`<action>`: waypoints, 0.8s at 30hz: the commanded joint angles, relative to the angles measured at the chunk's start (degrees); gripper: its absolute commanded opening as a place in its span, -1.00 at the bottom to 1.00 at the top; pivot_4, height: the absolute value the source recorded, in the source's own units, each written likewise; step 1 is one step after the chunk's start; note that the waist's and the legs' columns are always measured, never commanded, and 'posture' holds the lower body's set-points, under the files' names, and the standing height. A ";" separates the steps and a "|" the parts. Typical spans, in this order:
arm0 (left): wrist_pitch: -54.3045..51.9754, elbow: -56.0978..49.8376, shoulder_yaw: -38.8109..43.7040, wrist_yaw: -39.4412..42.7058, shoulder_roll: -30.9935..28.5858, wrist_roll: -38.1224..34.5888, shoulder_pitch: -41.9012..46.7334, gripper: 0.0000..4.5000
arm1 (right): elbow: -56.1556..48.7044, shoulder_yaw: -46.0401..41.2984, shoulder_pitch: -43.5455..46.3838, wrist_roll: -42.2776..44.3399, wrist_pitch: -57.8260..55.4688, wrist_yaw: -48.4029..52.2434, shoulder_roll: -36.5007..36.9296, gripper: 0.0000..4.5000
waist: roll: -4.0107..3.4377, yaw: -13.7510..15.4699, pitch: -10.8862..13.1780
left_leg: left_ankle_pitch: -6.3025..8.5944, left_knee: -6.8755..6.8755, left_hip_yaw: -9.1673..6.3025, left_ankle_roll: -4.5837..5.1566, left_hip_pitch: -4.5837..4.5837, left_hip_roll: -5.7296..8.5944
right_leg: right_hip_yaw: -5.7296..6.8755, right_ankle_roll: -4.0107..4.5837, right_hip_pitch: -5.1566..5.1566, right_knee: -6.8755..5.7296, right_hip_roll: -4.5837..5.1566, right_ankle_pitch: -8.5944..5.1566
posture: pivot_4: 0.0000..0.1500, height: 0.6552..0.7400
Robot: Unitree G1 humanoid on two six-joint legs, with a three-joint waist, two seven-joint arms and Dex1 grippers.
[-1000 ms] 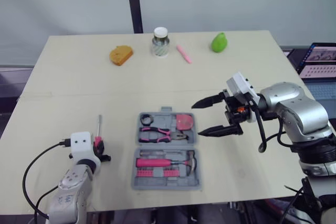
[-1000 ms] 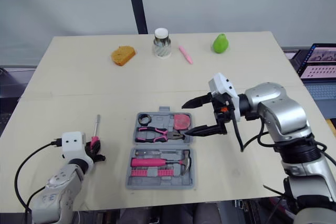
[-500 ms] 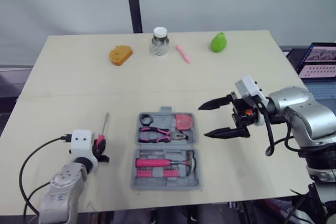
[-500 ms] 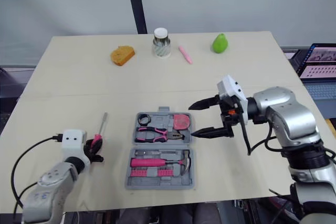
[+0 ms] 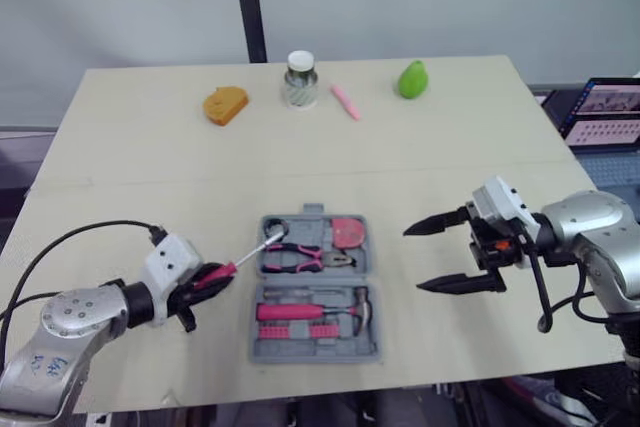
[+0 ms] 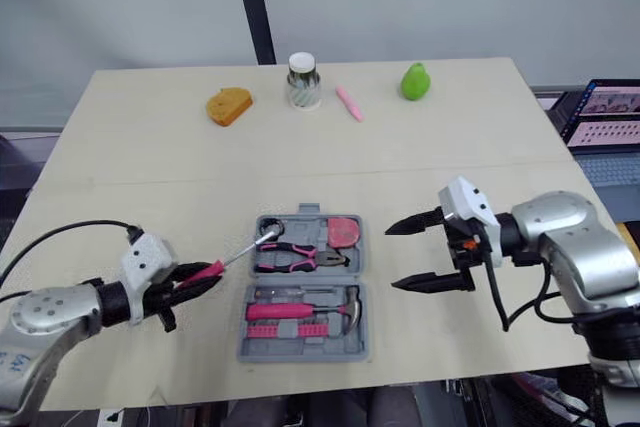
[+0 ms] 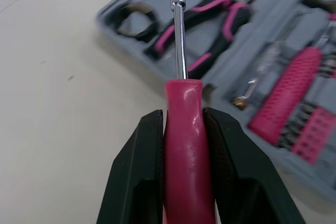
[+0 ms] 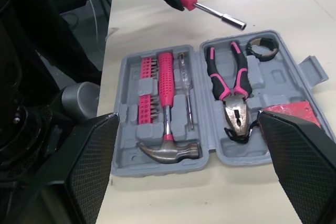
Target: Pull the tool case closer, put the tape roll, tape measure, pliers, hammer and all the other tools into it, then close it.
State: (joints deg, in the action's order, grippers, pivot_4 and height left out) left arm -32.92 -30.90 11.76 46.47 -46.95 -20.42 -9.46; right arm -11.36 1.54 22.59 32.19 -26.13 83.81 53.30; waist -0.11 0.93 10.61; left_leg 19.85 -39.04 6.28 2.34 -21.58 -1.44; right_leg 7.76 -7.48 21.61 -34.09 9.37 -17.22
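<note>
Tool case (image 5: pixel 316 280) lies open and flat near the table's (image 5: pixel 150 167) front edge, between the two grippers, lid half toward the far side.

Left gripper (image 5: pixel 205 279) is clamped on the pink handle of one screwdriver (image 5: pixel 245 255), held above the table. The shaft points at the case's far-left corner and its tip sits just beside the tape roll (image 5: pixel 277 227) — contact not clear. Bare table lies left of this arm out to the left edge.

Right gripper (image 5: pixel 413 261) is spread wide and empty, right of the case and apart from it, with bare table around it out to the right edge.

In the case:
- Far half: 1 tape roll, 1 pliers (image 5: pixel 305 258), 1 red tape measure (image 5: pixel 350 232).
- Near half: 1 hammer (image 5: pixel 320 309), 1 thin driver (image 8: pixel 183 90), pink bit rows (image 8: pixel 147 90).

A wide bare band separates the case from the far edge. Four items stand there in a row — orange piece (image 5: pixel 226 104), jar (image 5: pixel 299 79), pink pen (image 5: pixel 345 102), green object (image 5: pixel 412 79). One laptop (image 5: pixel 605 112) sits off the right edge.
</note>
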 commanded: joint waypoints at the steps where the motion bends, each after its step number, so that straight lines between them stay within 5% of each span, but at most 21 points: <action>1: 1.80 -2.74 -0.76 5.69 -2.60 -2.73 -0.02 -0.71 | -3.73 -2.97 -1.26 1.89 0.61 1.00 1.62 1.00 | -0.03 -0.10 0.02 | 0.01 0.00 0.00 -0.02 0.00 -0.03 | 0.01 0.00 0.00 -0.01 -0.05 0.00 | 1.00 1.00; 8: -0.09 -8.31 -6.47 10.24 -6.57 -4.49 -1.77 -0.71 | -8.37 -4.56 -6.44 2.59 1.37 1.24 4.32 1.00 | -0.15 -0.13 0.11 | 0.05 0.01 0.05 -0.04 0.00 -0.09 | -0.07 0.00 -0.02 0.05 -0.45 0.00 | 1.00 1.00; 24: -0.85 -7.63 -21.79 8.34 -7.64 5.57 6.27 -0.71 | -15.93 -7.82 -14.12 2.97 1.72 -1.09 6.61 1.00 | -0.20 0.36 0.13 | 0.05 -0.04 0.14 -0.08 0.04 -0.26 | -0.23 0.03 -0.01 0.04 -0.69 -0.01 | 1.00 1.00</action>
State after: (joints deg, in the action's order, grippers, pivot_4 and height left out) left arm -33.04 -37.52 -9.26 54.90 -54.29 -15.21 -3.83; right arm -25.11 -3.57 8.94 34.02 -24.70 83.25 58.74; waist -0.31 1.30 10.74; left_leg 19.90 -39.08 6.42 2.26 -21.54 -1.70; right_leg 7.53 -7.45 21.60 -34.05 8.68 -17.24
